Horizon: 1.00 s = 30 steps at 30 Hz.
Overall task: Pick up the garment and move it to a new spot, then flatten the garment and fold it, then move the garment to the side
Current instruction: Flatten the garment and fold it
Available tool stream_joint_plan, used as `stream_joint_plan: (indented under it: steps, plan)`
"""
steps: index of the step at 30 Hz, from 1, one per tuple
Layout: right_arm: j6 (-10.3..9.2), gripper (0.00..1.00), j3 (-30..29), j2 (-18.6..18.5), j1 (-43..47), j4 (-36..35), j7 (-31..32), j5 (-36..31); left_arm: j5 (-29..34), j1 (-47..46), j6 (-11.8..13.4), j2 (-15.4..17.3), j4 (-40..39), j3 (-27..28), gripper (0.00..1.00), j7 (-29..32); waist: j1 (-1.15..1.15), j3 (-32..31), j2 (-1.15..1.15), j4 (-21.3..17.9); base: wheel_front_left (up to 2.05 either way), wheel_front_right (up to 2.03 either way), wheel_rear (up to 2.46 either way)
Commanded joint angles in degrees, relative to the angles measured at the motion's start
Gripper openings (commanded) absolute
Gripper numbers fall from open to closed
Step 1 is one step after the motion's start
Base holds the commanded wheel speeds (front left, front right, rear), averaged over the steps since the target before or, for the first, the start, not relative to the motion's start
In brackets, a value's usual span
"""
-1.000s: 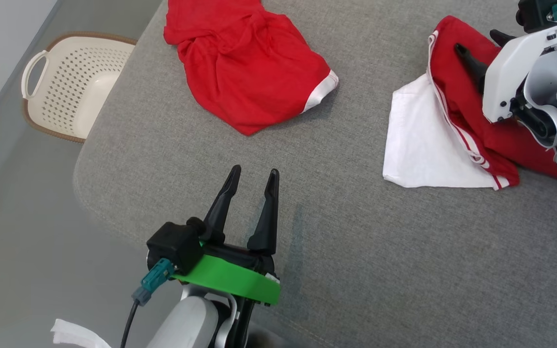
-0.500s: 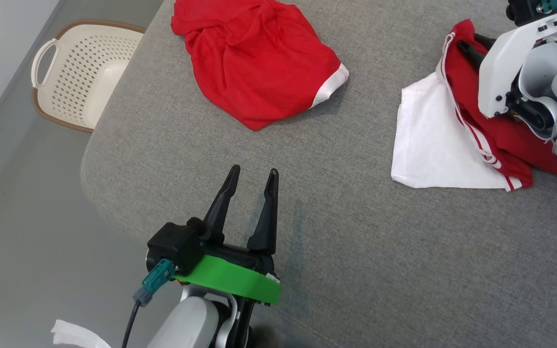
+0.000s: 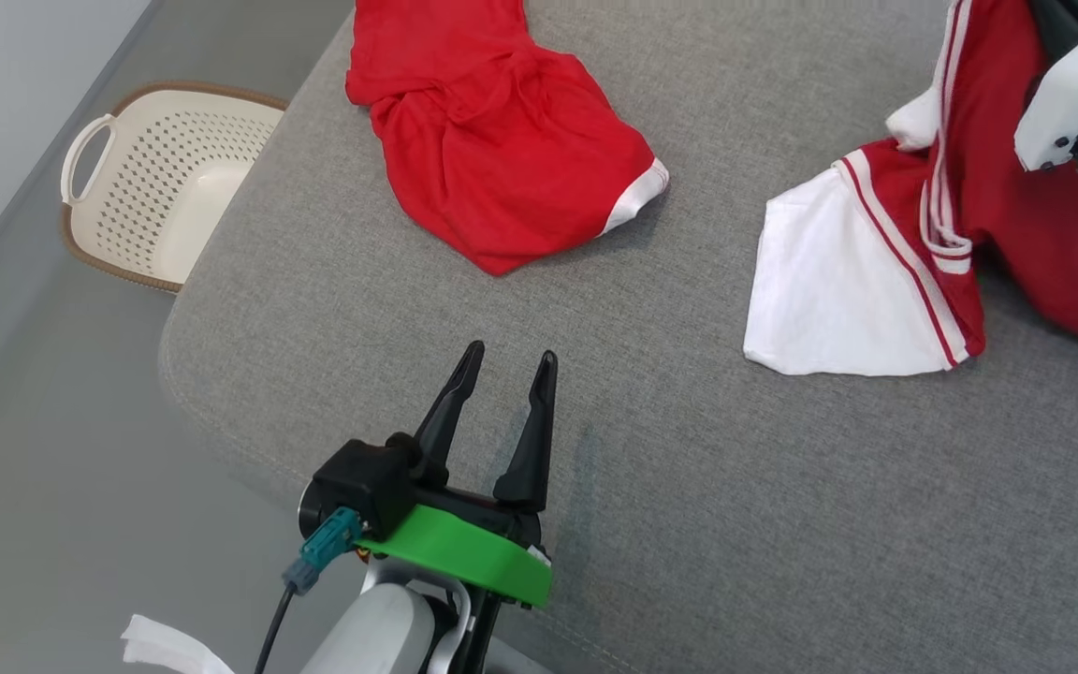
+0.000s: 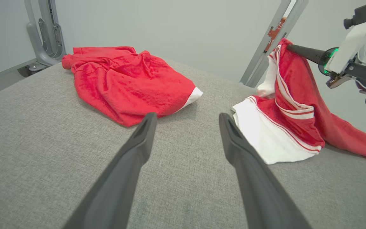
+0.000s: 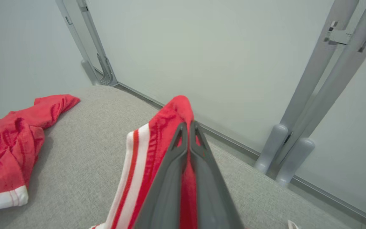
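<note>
While left end effector (image 3: 512, 354) sits apart, right end effector (image 5: 188, 124) clamps a thin red-and-white garment (image 3: 838, 290) fold that could slip mid-lift.

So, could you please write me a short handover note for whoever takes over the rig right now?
Left gripper: open, empty, over the grey cushion near its front edge.
Right gripper: shut on the red-and-white garment, one end raised, the rest lying on the cushion.
A second red garment lies apart, further back; a laundry basket sits off the cushion, at left.
Done: garment grasped. To do: move it, flatten, fold, set aside.
</note>
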Motion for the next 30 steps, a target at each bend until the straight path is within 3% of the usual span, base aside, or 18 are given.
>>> stream_joint_plan:
  steps: [1, 4, 8, 20, 25, 30]
  plan:
    - [-0.09, 0.00, -1.14, 0.48, -1.56, 1.45, -1.96, -1.11, -0.17, 0.36, -0.59, 0.05, 0.17, 0.22, 1.00, -0.02, 0.00, -2.57, 0.00, -0.61, 0.00, 0.00, 0.00]
    - [-0.08, 0.00, -2.84, 2.02, -2.51, 3.15, -3.27, -4.42, -0.84, 1.14, -1.19, 0.05, 0.19, 0.93, 1.00, -0.02, 0.00, -4.34, 0.00, -1.88, 0.00, 0.00, 0.00]
    - [-0.09, 0.00, -9.90, 3.11, 0.13, -1.70, -3.33, -12.73, -0.12, 2.28, -0.83, 0.08, 0.30, 2.35, 1.00, -0.02, 0.00, -7.22, 0.00, -4.33, 0.00, 0.00, 0.00]
    - [-0.10, 0.00, -29.44, 10.76, 34.25, -24.25, -3.34, -33.26, 3.43, 6.80, -1.05, 0.10, 1.55, 7.70, 1.00, -0.02, 0.00, -13.74, 0.00, -15.25, 0.00, 0.00, 0.00]
    - [-0.09, 0.00, -36.89, 16.90, 48.36, -31.00, -3.23, -39.74, 4.67, 6.75, -1.90, 0.10, 1.69, 9.70, 1.00, -0.01, 0.00, -13.57, 0.00, -19.82, 0.00, 0.00, 0.00]
    - [-0.08, 0.00, -38.96, 23.28, 59.51, -35.75, -0.30, -45.16, 5.37, 5.77, -2.70, 0.09, 2.18, 10.86, 1.00, -0.02, 0.00, -12.73, 0.00, -23.28, 0.00, 0.00, 0.00]
